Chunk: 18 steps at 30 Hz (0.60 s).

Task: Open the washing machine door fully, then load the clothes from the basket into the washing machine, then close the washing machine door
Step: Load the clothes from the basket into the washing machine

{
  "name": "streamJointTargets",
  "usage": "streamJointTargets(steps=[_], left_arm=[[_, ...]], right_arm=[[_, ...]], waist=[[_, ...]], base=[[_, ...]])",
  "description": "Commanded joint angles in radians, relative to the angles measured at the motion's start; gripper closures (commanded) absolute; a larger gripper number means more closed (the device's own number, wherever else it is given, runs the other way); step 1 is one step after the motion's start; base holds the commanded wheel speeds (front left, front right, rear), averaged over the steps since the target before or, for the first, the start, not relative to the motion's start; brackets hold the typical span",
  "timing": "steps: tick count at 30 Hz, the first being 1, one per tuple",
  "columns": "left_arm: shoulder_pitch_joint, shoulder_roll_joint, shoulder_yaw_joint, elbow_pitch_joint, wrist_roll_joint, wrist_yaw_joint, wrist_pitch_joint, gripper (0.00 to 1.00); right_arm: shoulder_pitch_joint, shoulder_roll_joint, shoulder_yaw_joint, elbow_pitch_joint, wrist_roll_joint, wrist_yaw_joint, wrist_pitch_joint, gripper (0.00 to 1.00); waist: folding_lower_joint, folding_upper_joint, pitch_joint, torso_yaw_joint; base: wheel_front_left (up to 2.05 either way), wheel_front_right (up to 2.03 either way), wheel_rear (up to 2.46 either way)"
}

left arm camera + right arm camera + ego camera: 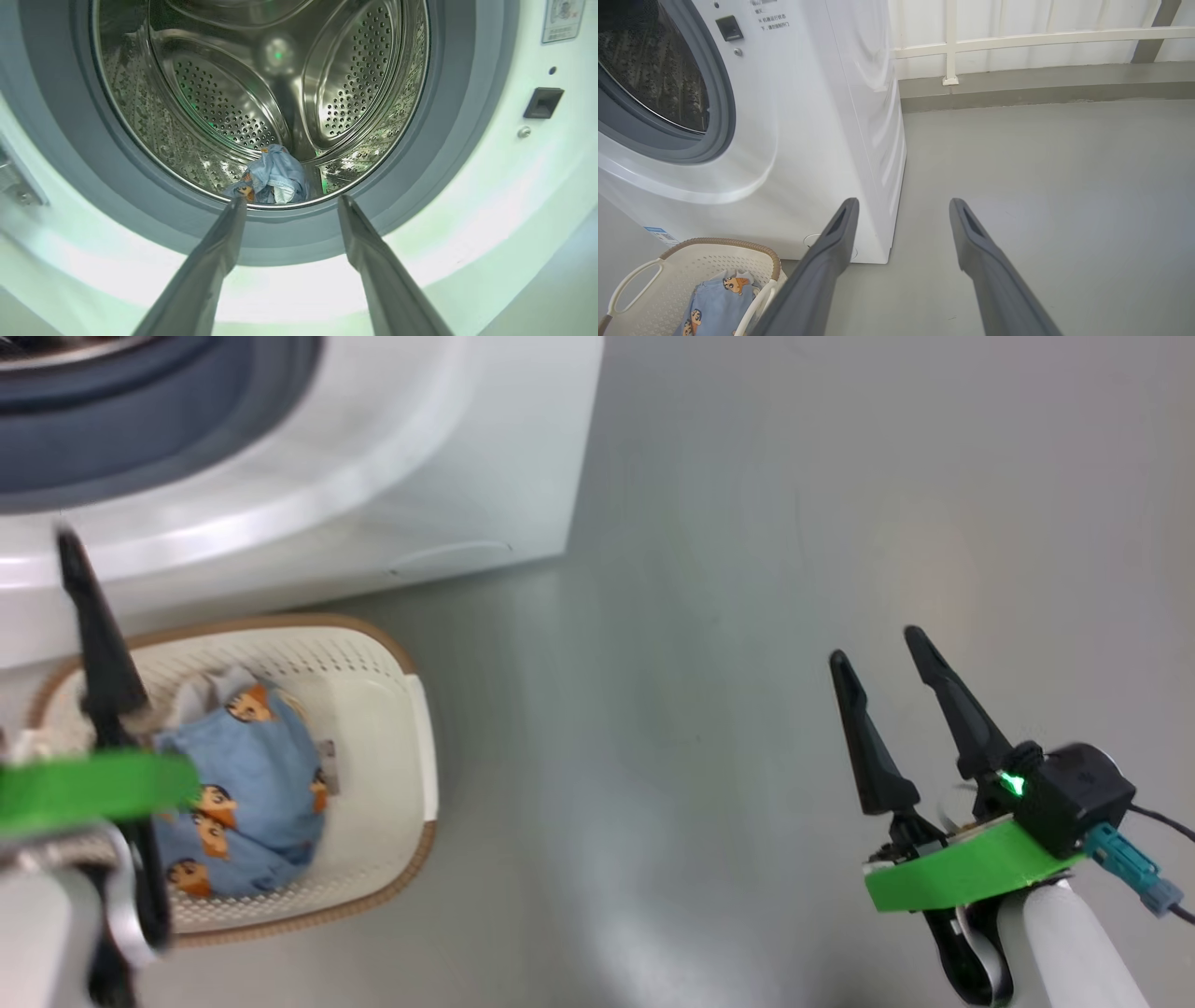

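The washing machine [373, 476] stands with its round opening uncovered; its door is out of view. My left gripper [289, 200] is open and empty in front of the grey-blue seal [60, 140], pointing into the steel drum [210, 107]. One light blue garment [275, 172] lies at the drum's front bottom. Below the machine the cream basket [392, 653] holds more light blue clothes [252, 775] printed with cartoon faces. A dark left finger [98, 644] rises over the basket's left side. My right gripper [878, 649] hangs open and empty over bare floor, far right of the basket.
Grey floor [747, 616] spreads to the right of the machine and basket. In the right wrist view a white railing [1017, 39] and a low wall ledge close off the back. The door's latch slot [542, 102] sits on the machine's front, right of the opening.
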Motion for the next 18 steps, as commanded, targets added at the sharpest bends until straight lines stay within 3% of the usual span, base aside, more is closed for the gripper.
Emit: streamJointTargets(steps=[1,8,18], left_arm=[[0.012,0.03,0.034,-0.034,0.012,0.014,-0.008,0.0],[0.198,-0.014,0.008,-0.101,0.003,0.043,-0.041,0.0],[0.335,-0.056,-0.033,-0.091,-0.018,0.001,-0.074,0.0]], right_arm=[[0.029,-0.002,0.019,-0.021,-0.011,0.006,-0.005,0.0],[0.078,-0.004,-0.016,-0.018,-0.031,0.006,-0.005,0.0],[0.145,0.006,-0.031,-0.012,-0.05,0.006,-0.005,0.0]], waist=[[0.0002,0.0,-0.052,0.036],[0.0002,0.0,-0.145,0.069],[0.0002,0.0,-0.264,0.115]], base=[[0.0,0.0,0.0],[0.0,0.0,0.0],[0.0,0.0,0.0]])
